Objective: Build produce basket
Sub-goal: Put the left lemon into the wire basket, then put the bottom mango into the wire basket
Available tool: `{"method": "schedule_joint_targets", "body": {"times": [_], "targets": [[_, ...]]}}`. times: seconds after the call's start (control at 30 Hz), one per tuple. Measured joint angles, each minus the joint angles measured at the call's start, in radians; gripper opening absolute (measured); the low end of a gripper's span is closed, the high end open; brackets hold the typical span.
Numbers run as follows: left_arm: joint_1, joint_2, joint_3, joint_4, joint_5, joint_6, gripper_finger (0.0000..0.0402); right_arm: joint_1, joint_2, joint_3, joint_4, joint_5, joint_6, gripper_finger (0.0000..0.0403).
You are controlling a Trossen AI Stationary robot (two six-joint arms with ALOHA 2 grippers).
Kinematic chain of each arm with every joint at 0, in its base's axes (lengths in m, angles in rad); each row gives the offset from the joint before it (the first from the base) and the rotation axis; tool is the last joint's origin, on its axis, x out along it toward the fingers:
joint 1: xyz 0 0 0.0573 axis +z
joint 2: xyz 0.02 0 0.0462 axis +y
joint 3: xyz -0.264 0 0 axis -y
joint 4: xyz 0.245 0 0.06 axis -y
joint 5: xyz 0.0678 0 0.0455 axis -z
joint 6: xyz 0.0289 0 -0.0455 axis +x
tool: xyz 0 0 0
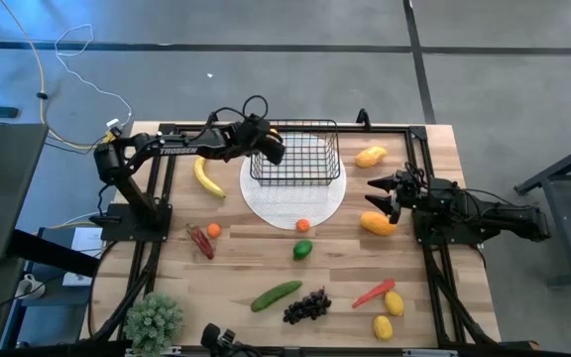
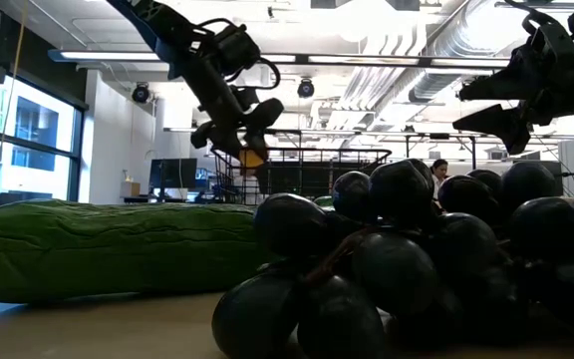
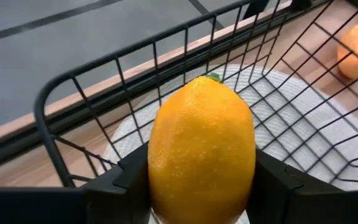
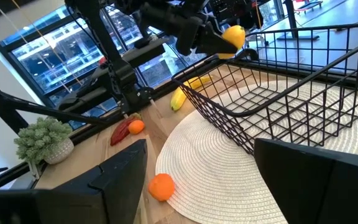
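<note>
Pale wood planks make up your table (image 1: pixel 266 268), framed by black rails, and it stands on a grey concrete floor (image 1: pixel 266 59) crossed by dark seams. Your basket (image 1: pixel 297 159) sits on a round white woven mat (image 1: pixel 295 203) toward the far middle of the table. Your left gripper (image 1: pixel 272 149) hangs over the basket's left rim, its fingers clenched on a lemon (image 3: pixel 202 152), which you see up close against the wire grid. Your right gripper (image 1: pixel 383 195) waits just right of the mat with its fingers spread and nothing between them, and a mango (image 1: pixel 378 224) lies right beside it.

Around the table you have a banana (image 1: pixel 206 176) left of the basket, another mango (image 1: pixel 370 156) to its right, a small orange (image 1: pixel 303 225) on the mat's near edge, and a cucumber (image 1: pixel 276 296) and grapes (image 1: pixel 306 305) near the front. A potted plant (image 1: pixel 154 317) stands at the near left corner. From table height, you see an open workshop behind with a white ceiling, strip lights (image 2: pixel 128 55), ducts and large windows (image 2: pixel 28 135) at the left.
</note>
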Motion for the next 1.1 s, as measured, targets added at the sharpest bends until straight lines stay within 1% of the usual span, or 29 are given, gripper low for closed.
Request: {"method": "schedule_joint_targets", "body": {"times": [0.07,0.2,0.43,0.63,0.73,0.8,0.9,1.0,1.1], "targets": [[-0.001,0.0,0.0,0.0,0.001,-0.002,0.0194,0.0,0.0,0.0,0.0,-0.001,0.0,0.0275],[0.0,0.0,0.0,-0.001,0.02,0.047,0.0217,0.0,0.0,0.0,0.0,-0.003,0.013,0.0275],[0.0,0.0,0.0,-0.003,0.019,0.046,0.0249,0.0,0.0,0.0,0.0,-0.003,0.017,0.0275],[0.0,-0.006,0.001,0.019,0.018,0.054,0.0247,0.0,0.0,0.0,0.0,-0.007,0.053,0.0275],[0.0,-0.006,0.022,0.011,0.019,0.078,0.0244,0.0,0.0,0.0,-0.001,-0.007,0.068,0.028],[-0.001,-0.006,0.049,0.008,0.019,0.098,0.0244,0.0,0.0,0.0,-0.001,-0.008,0.068,0.0289],[-0.004,-0.006,0.098,-0.025,0.019,0.129,0.0243,0.0,0.0,0.0,-0.001,-0.008,0.068,0.0314],[-0.003,-0.006,0.163,-0.081,0.019,0.149,0.0243,0.0,0.0,0.0,-0.001,-0.008,0.065,0.035],[-0.003,-0.006,0.237,-0.17,0.019,0.179,0.0243,0.0,0.0,0.0,-0.001,-0.011,0.063,0.0388]]}}
